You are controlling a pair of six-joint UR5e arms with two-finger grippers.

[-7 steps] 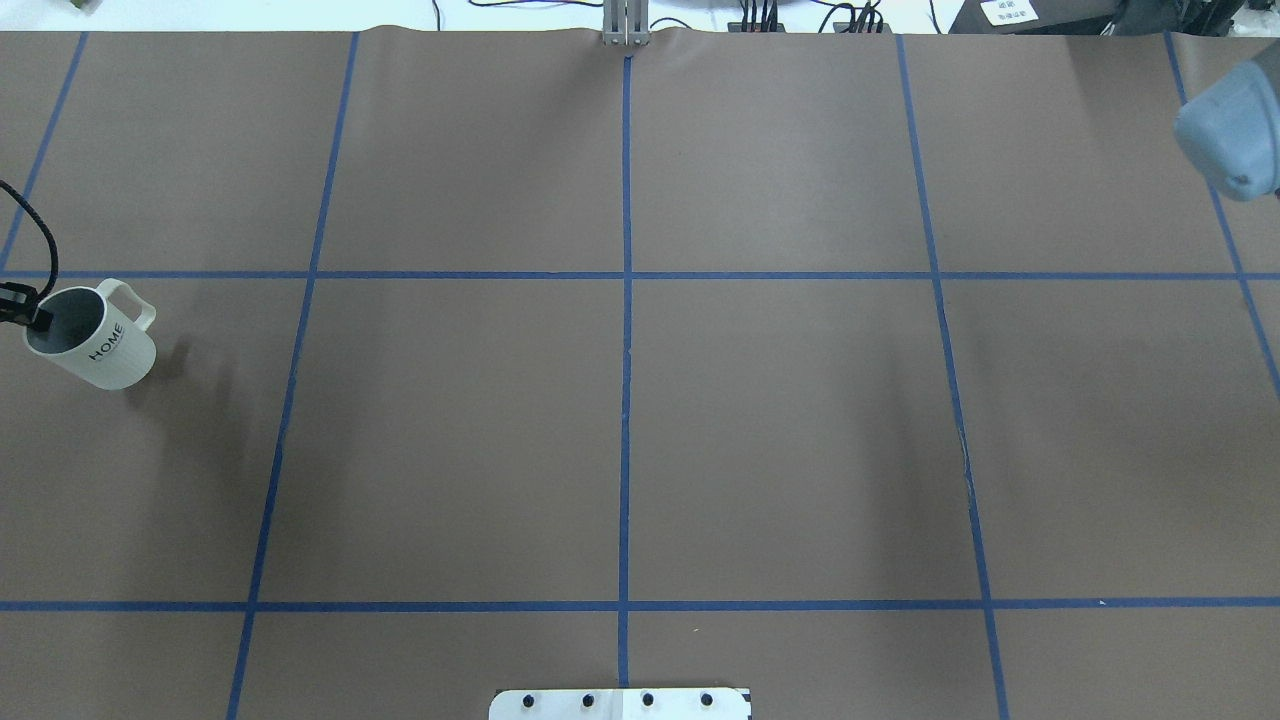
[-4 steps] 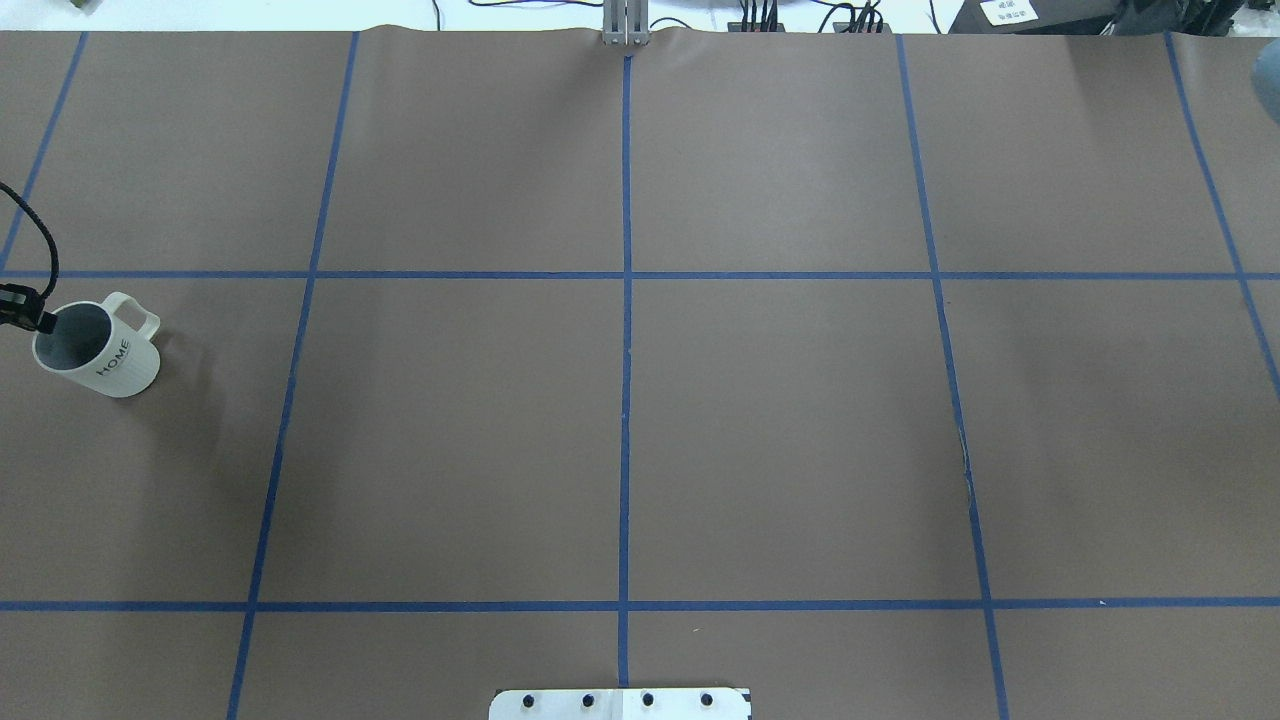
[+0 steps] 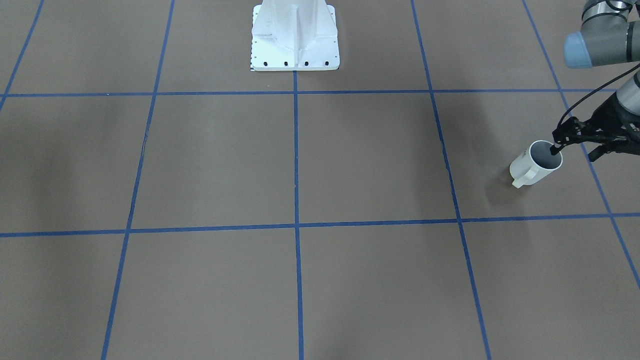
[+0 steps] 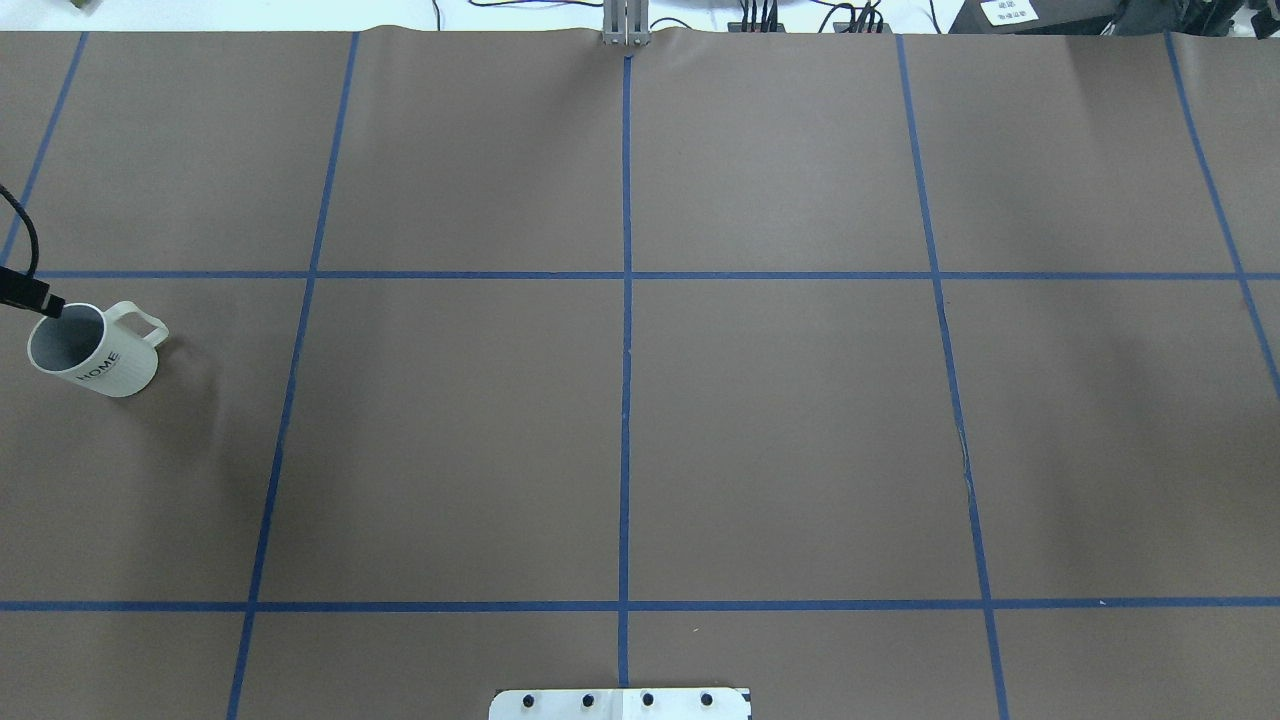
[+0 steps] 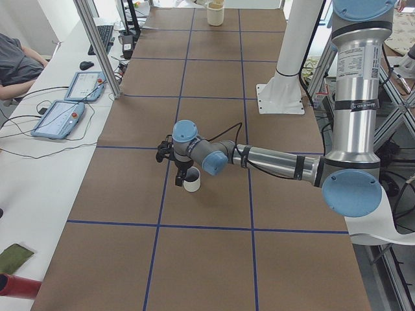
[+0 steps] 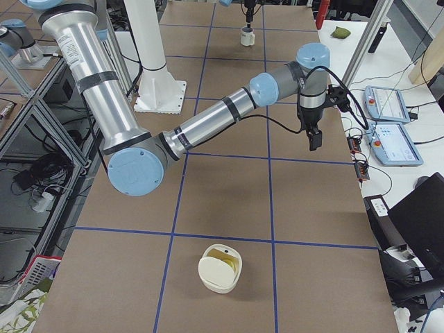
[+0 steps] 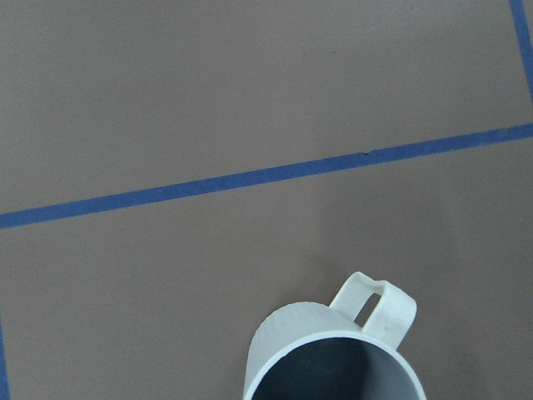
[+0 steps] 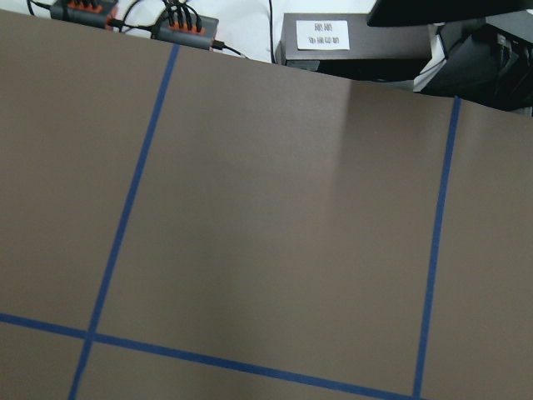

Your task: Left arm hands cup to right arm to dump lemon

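The fingers of the left gripper (image 3: 560, 146) are above the cup (image 3: 536, 165), open and not pinching its rim wall; cup stands at the table's left end, handle outward. Lemon not visible inside. Right gripper (image 6: 314, 138) hangs far off; its fingers are spread wide. Brown table (image 4: 780, 430), blue tape grid; operator desks with tablets (image 5: 58, 118) alongside.

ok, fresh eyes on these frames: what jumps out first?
The white cup marked HOME, alone near the left edge of the brown gridded table, with the left gripper at its rim, its open fingers above the cup. Next, in the exterior right view, the right arm stretched over the table, and a cream bowl-like container near that end.
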